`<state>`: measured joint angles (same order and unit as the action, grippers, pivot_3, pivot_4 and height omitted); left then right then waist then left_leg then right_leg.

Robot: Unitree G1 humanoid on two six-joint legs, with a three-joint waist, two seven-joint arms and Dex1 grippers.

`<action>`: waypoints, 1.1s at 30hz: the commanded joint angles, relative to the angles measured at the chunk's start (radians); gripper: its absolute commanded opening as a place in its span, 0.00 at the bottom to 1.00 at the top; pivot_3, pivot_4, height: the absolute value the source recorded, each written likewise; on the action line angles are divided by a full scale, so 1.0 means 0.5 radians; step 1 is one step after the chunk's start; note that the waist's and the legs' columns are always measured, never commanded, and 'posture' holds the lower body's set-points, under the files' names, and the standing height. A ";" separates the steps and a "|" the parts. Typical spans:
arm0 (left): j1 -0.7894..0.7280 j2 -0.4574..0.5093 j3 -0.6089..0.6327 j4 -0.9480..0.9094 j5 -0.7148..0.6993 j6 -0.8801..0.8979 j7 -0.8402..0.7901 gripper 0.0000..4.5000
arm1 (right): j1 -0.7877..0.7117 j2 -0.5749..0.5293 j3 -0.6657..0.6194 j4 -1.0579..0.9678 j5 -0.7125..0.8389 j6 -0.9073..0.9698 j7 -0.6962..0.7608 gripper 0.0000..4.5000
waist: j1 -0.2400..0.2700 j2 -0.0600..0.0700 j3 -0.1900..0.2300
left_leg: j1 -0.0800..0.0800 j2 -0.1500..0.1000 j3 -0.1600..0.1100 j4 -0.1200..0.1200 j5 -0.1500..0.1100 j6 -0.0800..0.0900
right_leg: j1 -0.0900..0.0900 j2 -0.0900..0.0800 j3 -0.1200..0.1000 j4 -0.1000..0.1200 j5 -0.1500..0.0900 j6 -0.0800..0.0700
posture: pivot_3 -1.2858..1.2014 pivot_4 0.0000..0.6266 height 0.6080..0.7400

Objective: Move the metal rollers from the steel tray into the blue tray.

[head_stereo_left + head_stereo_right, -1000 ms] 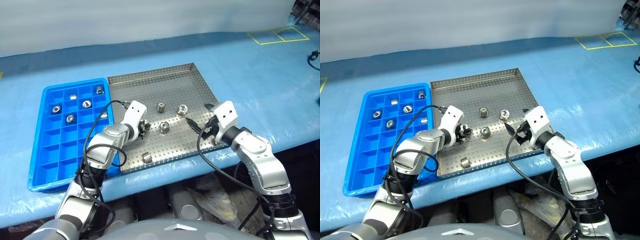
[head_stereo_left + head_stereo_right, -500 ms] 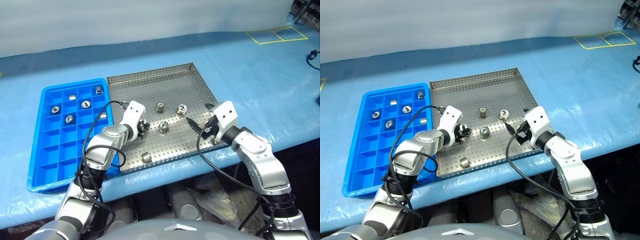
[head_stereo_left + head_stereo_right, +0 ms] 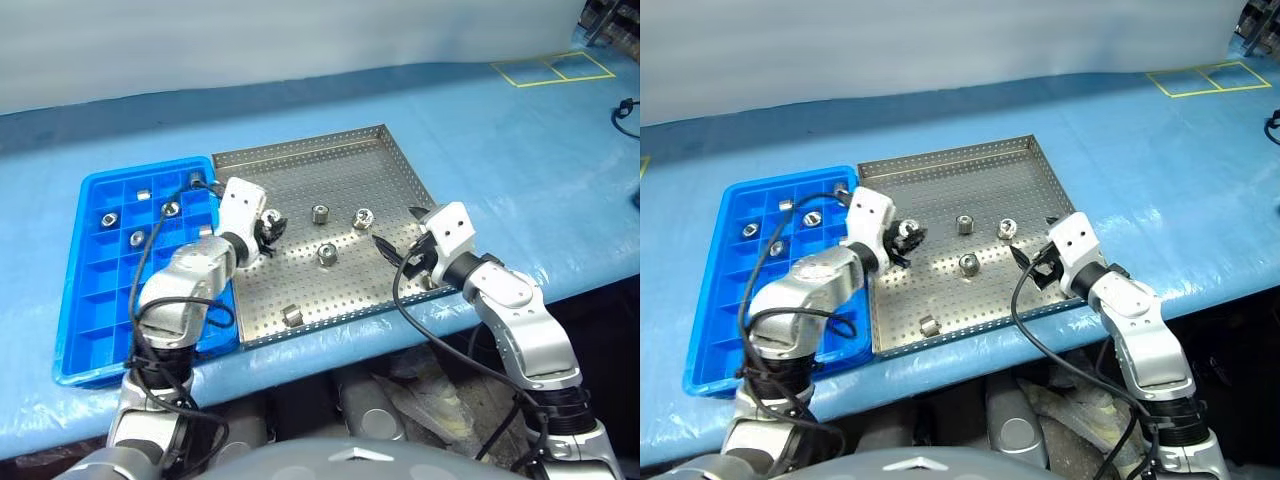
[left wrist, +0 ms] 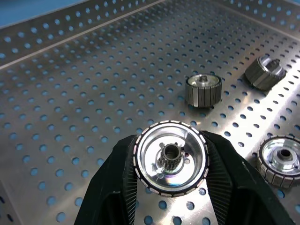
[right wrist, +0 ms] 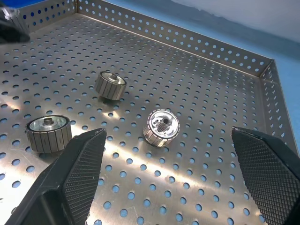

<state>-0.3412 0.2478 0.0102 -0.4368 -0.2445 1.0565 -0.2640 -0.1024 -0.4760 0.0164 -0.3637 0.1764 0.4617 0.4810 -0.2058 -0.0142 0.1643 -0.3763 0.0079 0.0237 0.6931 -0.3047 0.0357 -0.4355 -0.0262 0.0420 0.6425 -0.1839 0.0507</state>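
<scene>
Left pincer (image 4: 169, 187), clamped on 1 roller (image 4: 170, 162), has lifted it off the steel tray (image 3: 340, 160) toward the blue tray (image 3: 90, 320); right pincer (image 5: 171, 183) gapes idle over 4 remaining rollers; drop pending.

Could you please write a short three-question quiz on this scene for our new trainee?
1. True or false: the left gripper is shut on a roller.
2. How many rollers lie loose on the steel tray?
A. two
B. four
C. six
3. Fill in: the right gripper is ____ and holds nothing.

Key:
1. True.
2. B: one at the back, one tilted beside it, one in the middle, one near the front rim.
3. Open.
</scene>
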 commanded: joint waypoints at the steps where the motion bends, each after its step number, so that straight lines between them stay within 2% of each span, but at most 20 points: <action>1: 0.097 0.176 0.258 -0.308 -0.046 0.131 -0.018 0.38 | -0.040 0.006 0.005 -0.028 0.002 -0.050 0.021 1.00 | -0.004 0.000 0.000 | 0.000 0.001 0.000 0.000 0.000 0.000 | -0.001 0.000 0.001 0.001 0.000 0.000 | 0.42 0.24 1.00; 6: 0.346 0.469 0.602 -0.540 0.048 0.300 0.052 0.38 | -0.080 0.011 0.044 0.009 0.011 -0.058 0.068 1.00 | 0.016 -0.002 0.001 | 0.000 0.001 0.001 0.000 0.000 -0.001 | -0.003 0.001 0.001 0.002 -0.003 0.004 | 0.45 0.24 1.00; 9: 0.493 0.545 0.821 -0.641 0.084 0.377 0.082 0.38 | -0.109 0.018 0.080 0.038 0.015 -0.065 0.110 1.00 | 0.051 -0.005 0.001 | -0.001 0.000 0.001 0.000 0.000 0.000 | -0.003 0.000 0.001 0.001 -0.003 0.004 | 0.46 0.24 1.00; 12: 0.584 0.551 0.912 -0.691 0.108 0.417 0.103 0.38 | -0.142 0.030 0.105 0.074 0.010 -0.077 0.133 1.00 | 0.101 -0.006 0.001 | -0.002 0.001 0.001 0.000 0.000 0.000 | -0.005 -0.001 0.000 0.001 0.000 -0.001 | 0.47 0.24 1.00; 22: 0.702 0.392 0.894 -0.580 0.197 0.371 0.259 0.38 | -0.212 0.061 0.148 0.150 -0.001 -0.111 0.167 1.00 | 0.264 -0.012 -0.002 | -0.002 0.000 0.001 0.000 0.000 -0.001 | -0.005 -0.003 -0.002 0.001 0.000 -0.003 | 0.48 0.24 1.00; 33: 0.496 0.359 0.732 -0.234 0.269 0.167 0.345 0.38 | -0.192 0.061 0.138 0.125 -0.007 -0.111 0.176 1.00 | 0.283 -0.014 -0.004 | -0.002 0.000 0.002 0.000 0.000 -0.001 | -0.005 -0.004 -0.003 0.001 0.000 -0.004 | 0.47 0.24 1.00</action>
<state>-0.0774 0.4315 0.3827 -0.5556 -0.1246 1.1710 -0.1014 -0.1932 -0.4419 0.1010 -0.2742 0.1680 0.4222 0.5677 -0.0643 -0.0213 0.1624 -0.3771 0.0080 0.0248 0.6929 -0.3046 0.0352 -0.4379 -0.0281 0.0406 0.6429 -0.1840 0.0486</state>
